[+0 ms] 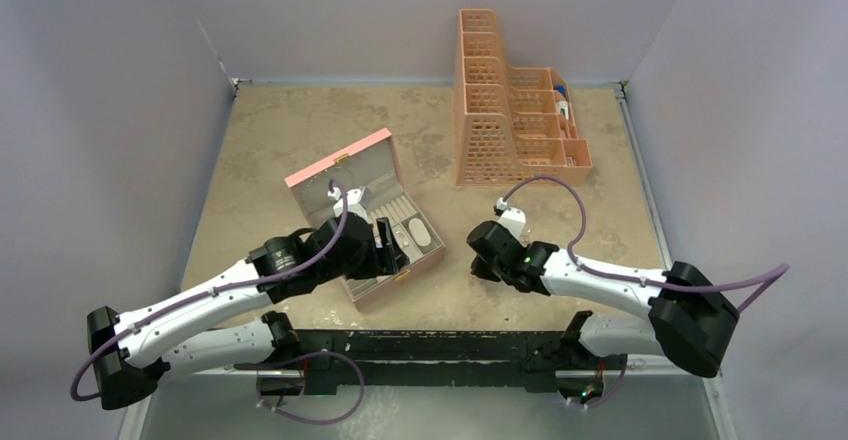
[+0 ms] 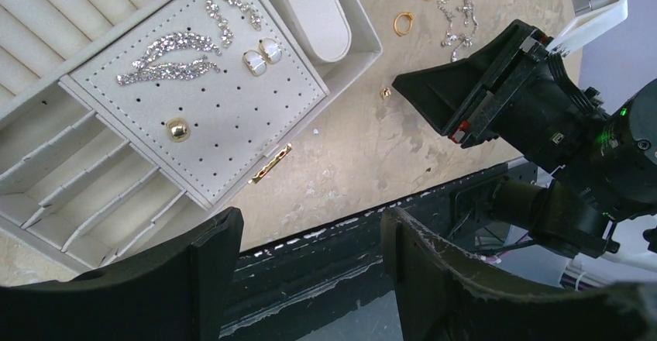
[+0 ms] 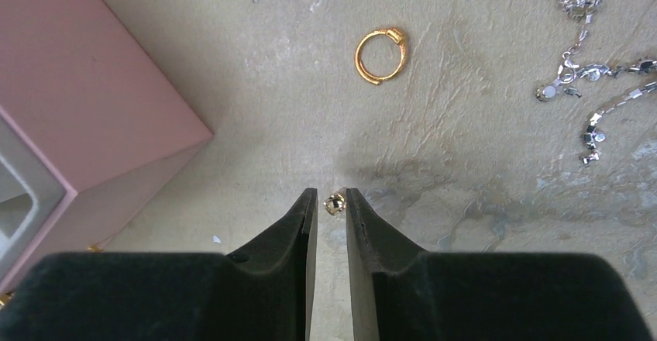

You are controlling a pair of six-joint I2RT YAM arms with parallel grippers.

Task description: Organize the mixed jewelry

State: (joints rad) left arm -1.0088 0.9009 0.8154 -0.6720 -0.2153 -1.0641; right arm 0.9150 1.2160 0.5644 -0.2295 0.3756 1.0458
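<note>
**A:** Biggest things first. How does it all lie?

**B:** The tabletop (image 1: 300, 130) carries a pink box (image 1: 345, 165), lid up, left of centre. The loose jewelry (image 2: 434, 8) lies on bare tabletop just to the right of the box, between it and the right arm.

**A:** And the hands?

**B:** The left hand (image 2: 310, 225) hangs over the box's near edge, fingers spread wide with nothing between them. The right hand (image 3: 331, 195) is down at the tabletop beside the box's right wall, its fingers only a narrow gap apart.

**A:** Is it gripping anything?

**B:** Not that I can see. A tiny gold bead (image 3: 335, 203) sits in the mouth of that gap, right at the two tips, with a sliver of tabletop showing on either side. I'd say it's bracketed, not pinched.

**A:** What else is close by?

**B:** A silver chain (image 3: 589, 85) sprawls ahead and off to one side. A gold ring (image 3: 381, 54) lies flat, straight ahead of the fingers and well clear of them.

**A:** So what does the next move turn on?

**B:** On the bead being barely inside the tips. It's round, so there's no long axis to line up with. Sitting that far forward, though, I think a squeeze could squirt it out ahead. The right hand is far nearer; the left is well apart from it. The box, with sparkling earrings (image 2: 170, 54) already pinned on its panel, lies to the other side of the right hand from the chain.
</note>
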